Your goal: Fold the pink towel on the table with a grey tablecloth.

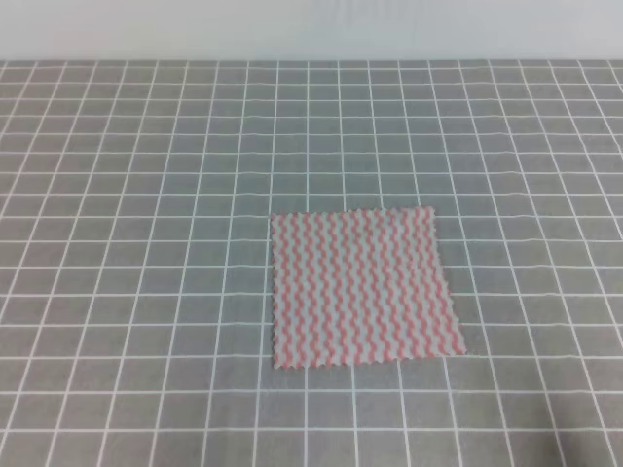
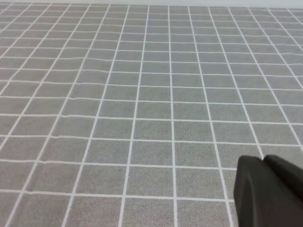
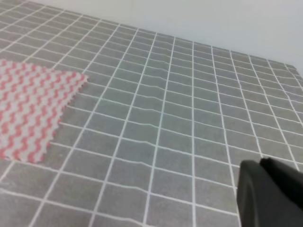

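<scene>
- Your left gripper shows only as a dark, rounded black block in the lower right corner of the left wrist view; it hangs above bare grid cloth, and you cannot tell from that sliver whether its jaws are spread or pressed together.
- Your right gripper is likewise a single black block in the lower right corner of the right wrist view, over the cloth and touching nothing you can see; its jaw state cannot be told either.
- Neither arm appears in the exterior high view.
- The thin pink-and-white wavy-striped towel with pinked edges lies flat and unfolded, a little skewed against the grid lines.
- From your right gripper, the towel sits well off to the left and somewhat ahead, its near corner pointing toward the camera; several grid squares lie between them.
- The towel does not show in the left wrist view.
- The large table clad in grey cloth with a grid of thin white lines fills every view, with faint ripples bending some lines.
- Beyond the table's far edge stands a plain pale wall.
</scene>
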